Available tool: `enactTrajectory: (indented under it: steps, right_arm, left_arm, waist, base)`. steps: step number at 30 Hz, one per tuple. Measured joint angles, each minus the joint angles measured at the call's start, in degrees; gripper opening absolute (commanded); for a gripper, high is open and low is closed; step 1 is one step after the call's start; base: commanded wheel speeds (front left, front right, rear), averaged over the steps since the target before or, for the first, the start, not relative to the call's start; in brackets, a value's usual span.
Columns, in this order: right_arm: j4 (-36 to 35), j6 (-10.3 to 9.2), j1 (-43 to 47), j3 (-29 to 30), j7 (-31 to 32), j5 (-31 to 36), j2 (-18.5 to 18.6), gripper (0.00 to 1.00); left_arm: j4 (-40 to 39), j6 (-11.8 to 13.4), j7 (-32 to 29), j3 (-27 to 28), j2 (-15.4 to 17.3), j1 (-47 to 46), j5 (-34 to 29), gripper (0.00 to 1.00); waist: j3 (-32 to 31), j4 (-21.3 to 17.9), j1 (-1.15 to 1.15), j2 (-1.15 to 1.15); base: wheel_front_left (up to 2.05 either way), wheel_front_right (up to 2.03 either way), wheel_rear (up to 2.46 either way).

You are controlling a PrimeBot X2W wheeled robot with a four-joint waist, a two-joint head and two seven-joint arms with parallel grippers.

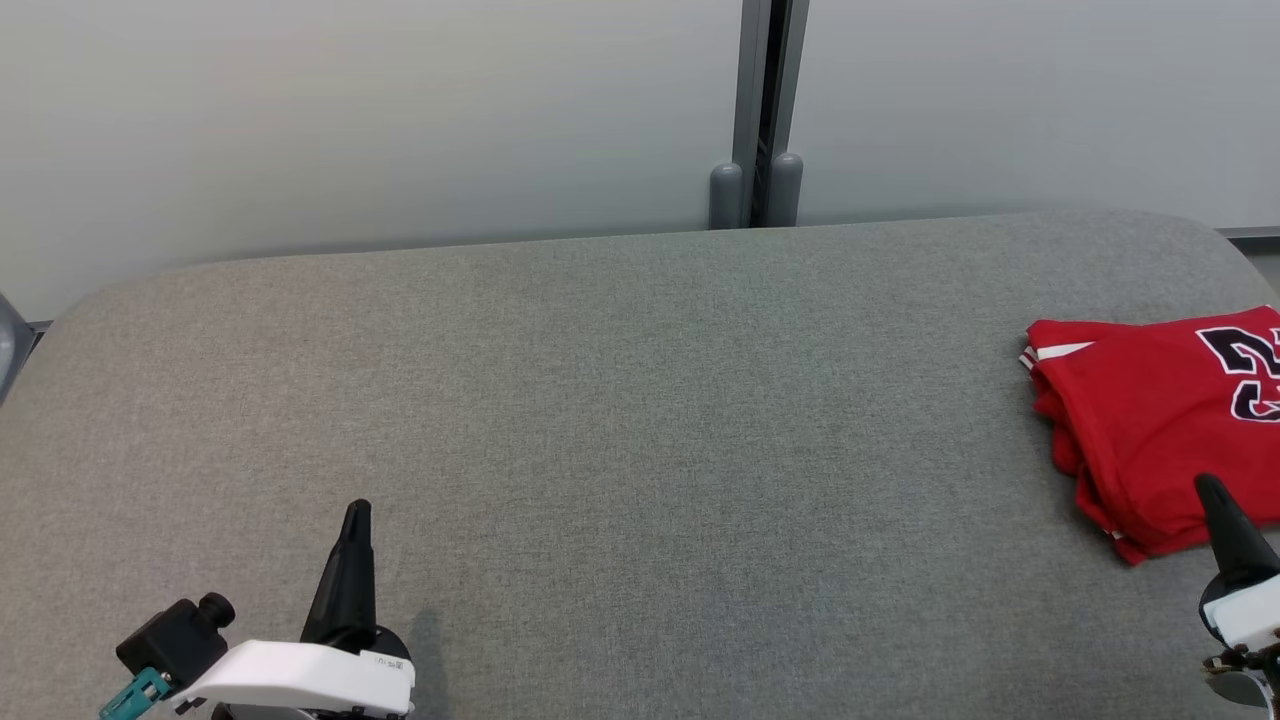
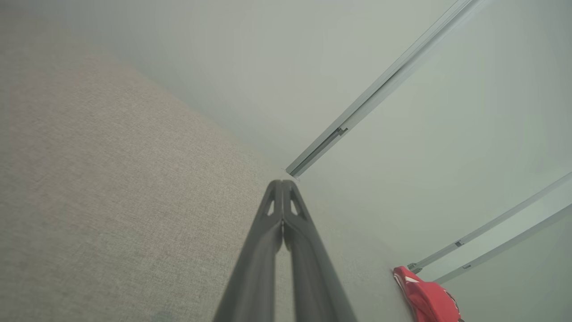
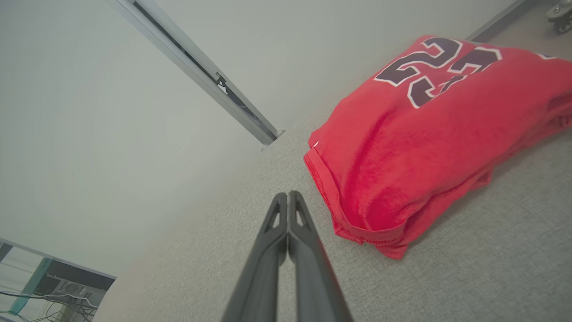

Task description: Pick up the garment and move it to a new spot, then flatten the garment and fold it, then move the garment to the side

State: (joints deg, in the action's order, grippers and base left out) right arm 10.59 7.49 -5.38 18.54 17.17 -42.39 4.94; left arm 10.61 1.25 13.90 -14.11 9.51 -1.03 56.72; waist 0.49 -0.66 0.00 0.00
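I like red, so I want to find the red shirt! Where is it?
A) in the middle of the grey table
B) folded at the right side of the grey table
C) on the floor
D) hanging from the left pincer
B: the red shirt lies folded at the right edge of the grey table.

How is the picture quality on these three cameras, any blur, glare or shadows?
Head view: even soft light, no glare, a faint shadow beside the left gripper on the grey table. Left wrist view: hazy and washed out, the red jersey small and soft. Right wrist view: sharpest, jersey weave crisp, a soft shadow beneath it.
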Motion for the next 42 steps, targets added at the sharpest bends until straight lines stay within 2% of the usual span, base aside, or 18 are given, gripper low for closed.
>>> enactTrajectory:
  steps: [26, 42]
  right_arm:
    - [6.21, 0.00, -3.98, 6.77, 7.56, -17.69, 1.63, 0.00]
    - [9.13, -0.01, -5.91, 9.90, 11.14, -26.17, 2.52, 0.00]
  left_arm:
    - [0.63, -3.25, 0.32, -0.68, -2.64, -1.73, 14.49, 0.00]
    - [0.98, -4.80, 0.58, -1.01, -3.79, -2.50, 21.40, 0.00]
  waist:
    - [0.00, 0.21, 0.00, 0.00]
    - [0.00, 0.33, 0.00, 0.00]
  base:
    - [0.00, 0.00, 0.00]
    - [0.00, 0.00, 0.00]
